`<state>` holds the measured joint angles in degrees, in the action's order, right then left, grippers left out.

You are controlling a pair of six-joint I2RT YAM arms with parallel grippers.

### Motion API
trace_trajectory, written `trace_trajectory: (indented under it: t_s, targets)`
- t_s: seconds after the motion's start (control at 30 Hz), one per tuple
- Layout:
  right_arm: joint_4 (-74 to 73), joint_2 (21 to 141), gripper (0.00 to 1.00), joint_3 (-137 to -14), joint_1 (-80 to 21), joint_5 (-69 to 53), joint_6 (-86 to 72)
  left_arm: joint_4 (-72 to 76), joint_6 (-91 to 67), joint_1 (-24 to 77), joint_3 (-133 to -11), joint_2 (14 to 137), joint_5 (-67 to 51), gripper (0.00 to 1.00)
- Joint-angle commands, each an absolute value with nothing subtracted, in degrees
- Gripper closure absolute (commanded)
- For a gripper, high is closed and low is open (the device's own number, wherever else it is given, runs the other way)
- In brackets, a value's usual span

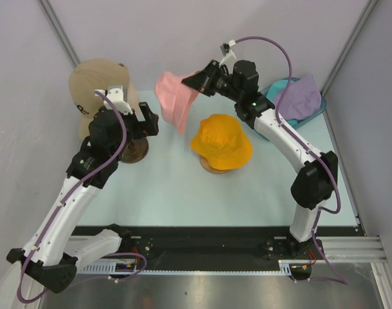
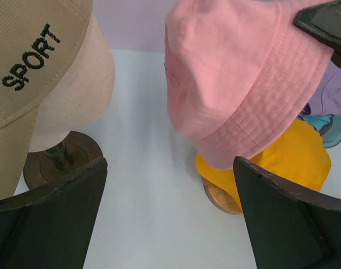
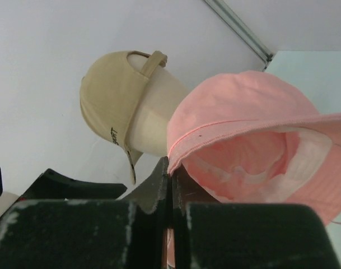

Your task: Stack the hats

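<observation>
Pink cloth bucket hat (image 1: 176, 100) hangs up-left of the yellow-orange cloth bucket hat (image 1: 221, 141), its brim pinched in the closed right jaws. The yellow-orange one sits mid-desk (image 1: 163, 187), hiding most of its wooden stand (image 1: 212, 168). Right of it, a lilac cloth hat (image 1: 300, 96) lies in a clear teal tub (image 1: 271, 87), partly behind the arm. Left of it, the wide-spread left jaws hold nothing, near a tan cap (image 1: 93, 84). Three bucket hats, one cap.

Pale table (image 1: 163, 190): mannequin's wooden base (image 1: 135, 152) left, round stand (image 1: 212, 169), probably wood, under yellow hat (image 1: 221, 140) centre, teal tub (image 1: 320, 108) far-right.
</observation>
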<state>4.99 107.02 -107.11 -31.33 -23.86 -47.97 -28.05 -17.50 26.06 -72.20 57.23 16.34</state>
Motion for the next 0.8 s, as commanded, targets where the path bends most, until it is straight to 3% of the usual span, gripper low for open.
trace_trajectory:
  t_s: [0.0,0.3,0.77]
  targets:
    - [7.9,96.3,1.00,-96.8,-29.3,-23.2,-46.9,-28.6,-17.5,25.6,-71.1,56.1,16.5,0.00]
    - [2.2,80.1,1.00,-74.0,-19.5,-25.7,-47.5,-28.8,-17.1,25.6,-71.2,56.8,16.1,0.00]
    - [-14.0,78.8,1.00,-70.0,-13.5,-39.0,-40.2,-28.4,-16.2,25.6,-75.7,61.9,14.0,0.00]
